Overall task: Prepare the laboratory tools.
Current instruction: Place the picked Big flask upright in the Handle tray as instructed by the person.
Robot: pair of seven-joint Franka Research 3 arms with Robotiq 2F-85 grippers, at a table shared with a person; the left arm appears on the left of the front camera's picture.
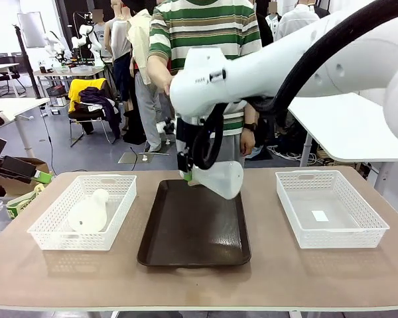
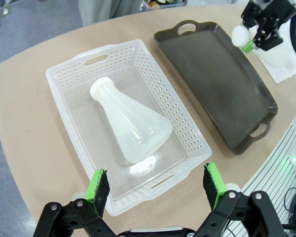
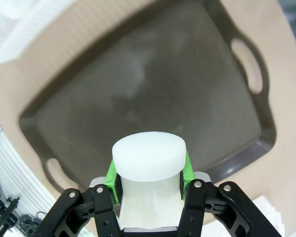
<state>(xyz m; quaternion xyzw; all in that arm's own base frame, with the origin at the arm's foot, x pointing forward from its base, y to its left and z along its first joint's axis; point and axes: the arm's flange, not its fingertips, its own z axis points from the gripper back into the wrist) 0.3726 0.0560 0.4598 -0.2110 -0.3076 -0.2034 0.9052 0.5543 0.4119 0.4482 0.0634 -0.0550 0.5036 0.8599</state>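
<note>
Right gripper (image 3: pixel 148 172) clamps a tilted flask (image 1: pixel 220 179) by the neck, tray (image 1: pixel 192 232) beneath; released askew, it may topple. Left gripper (image 2: pixel 157 185) gapes empty above the other flask (image 2: pixel 130 123).

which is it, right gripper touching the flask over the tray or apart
Touching. In the right wrist view the right gripper clamps the held flask by the neck, green pads pressed on both sides.

Beyond the tan table (image 1: pixel 265 278), a grey floor (image 1: pixel 60 149) is seen. Behind the table's far-left corner, 1 chair (image 1: pixel 85 116) draped with yellow and dark clothing (image 1: pixel 87 89) is set; behind its far-right corner, 1 white table (image 1: pixel 348 126) is placed.
</note>
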